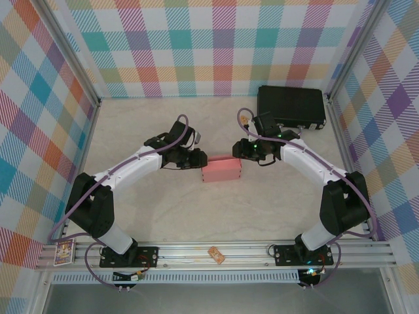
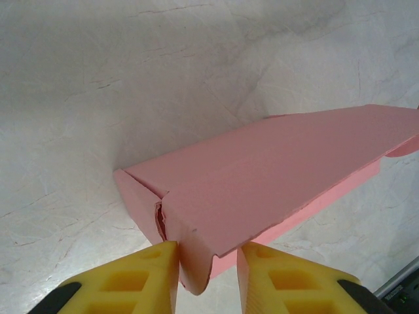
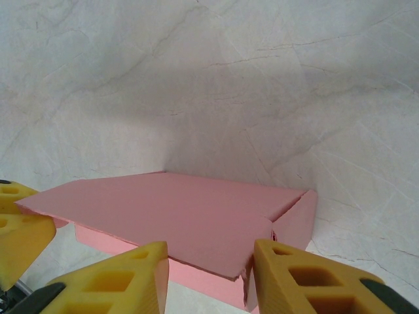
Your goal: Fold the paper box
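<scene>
Left arm comes in from the left of the paper box (image 1: pixel 221 169). The left gripper (image 1: pixel 198 159) is right at the box's left end, touching or nearly so. Left wrist view: its yellow fingers (image 2: pixel 131 284) are narrowly spread and straddle the rounded end flap at the box's near corner. One finger looks to be against the flap and a gap shows at the other, so it's not a clean pinch; can't confirm real contact. The box is a raised salmon-pink shape with its lid not fully closed, sitting on the desk (image 1: pixel 163 209) between the two grippers, long side running left-right. The end flap at the box's left end looks a bit creased or torn along its edge and is only loosely tucked. The right gripper (image 1: pixel 242 152) is at the box's right end, toward its far corner. Right wrist view: its fingers (image 3: pixel 314 281) are partly open, with the box's end and tucked side flap showing between them, clamped on nothing. A black hard case (image 1: pixel 291 106) sits well apart from the box, beyond it and to its right, by the back wall.
</scene>
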You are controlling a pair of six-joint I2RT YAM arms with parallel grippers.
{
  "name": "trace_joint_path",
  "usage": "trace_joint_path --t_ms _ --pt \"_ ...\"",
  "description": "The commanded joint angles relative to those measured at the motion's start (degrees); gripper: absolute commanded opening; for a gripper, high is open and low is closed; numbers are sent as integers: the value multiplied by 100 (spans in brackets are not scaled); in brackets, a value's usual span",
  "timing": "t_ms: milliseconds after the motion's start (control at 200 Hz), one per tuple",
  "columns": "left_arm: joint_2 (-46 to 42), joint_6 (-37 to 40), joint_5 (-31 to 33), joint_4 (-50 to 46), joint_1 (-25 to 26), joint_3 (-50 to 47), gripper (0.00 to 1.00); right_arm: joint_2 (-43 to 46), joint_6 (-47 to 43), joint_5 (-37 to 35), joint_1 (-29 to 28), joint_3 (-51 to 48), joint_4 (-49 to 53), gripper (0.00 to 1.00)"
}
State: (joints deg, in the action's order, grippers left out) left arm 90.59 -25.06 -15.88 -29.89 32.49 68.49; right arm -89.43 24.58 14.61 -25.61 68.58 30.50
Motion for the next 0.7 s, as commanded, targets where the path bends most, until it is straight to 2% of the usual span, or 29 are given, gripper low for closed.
trace_joint_path --t_ms 0,590,695 --pt "-50 -13 -108 10 -37 51 30 49 -102 77 8 -68 103 39" --pt "-164 -108 -185 163 -32 -20 32 57 -77 84 11 -99 89 39" --pt "-185 -132 -188 180 -39 -35 36 64 -87 77 7 -98 96 39"
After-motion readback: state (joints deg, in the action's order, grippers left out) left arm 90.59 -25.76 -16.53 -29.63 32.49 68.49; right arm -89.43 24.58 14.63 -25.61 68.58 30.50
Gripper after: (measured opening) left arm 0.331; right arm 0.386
